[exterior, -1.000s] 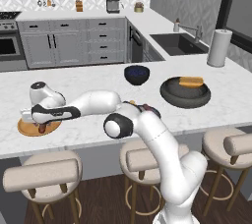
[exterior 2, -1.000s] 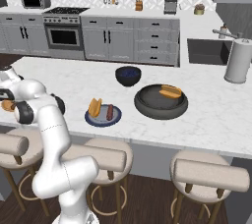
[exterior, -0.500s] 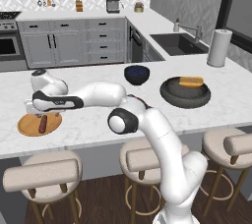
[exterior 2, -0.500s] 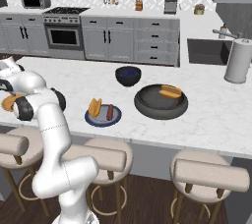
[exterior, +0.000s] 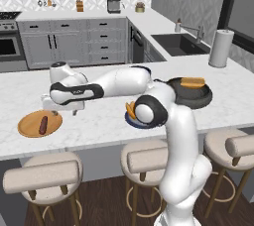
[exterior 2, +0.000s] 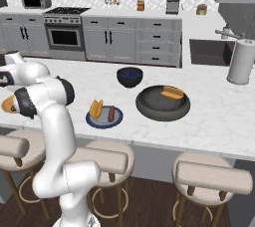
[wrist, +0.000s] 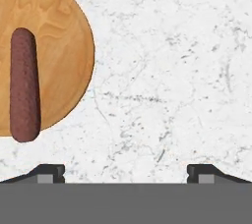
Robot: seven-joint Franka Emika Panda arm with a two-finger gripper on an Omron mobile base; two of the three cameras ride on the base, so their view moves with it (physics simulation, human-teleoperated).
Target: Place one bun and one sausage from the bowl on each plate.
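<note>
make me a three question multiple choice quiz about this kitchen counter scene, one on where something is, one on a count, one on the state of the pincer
1. Where does the lone sausage lie?
A. on the wooden plate
B. in the dark blue bowl
C. on the bare counter

2. How many buns rest in the wide dark bowl?
A. none
B. one
C. three

3. How is the pincer at this moment?
A. shut on a bun
B. shut on a sausage
C. open, holding nothing

Answers:
1. A, the hand view shows the sausage resting on the wood-grain disc.
2. B, a single bun sits in that bowl in the right base view.
3. C, the fingertips stand far apart over bare marble with nothing between them.
</note>
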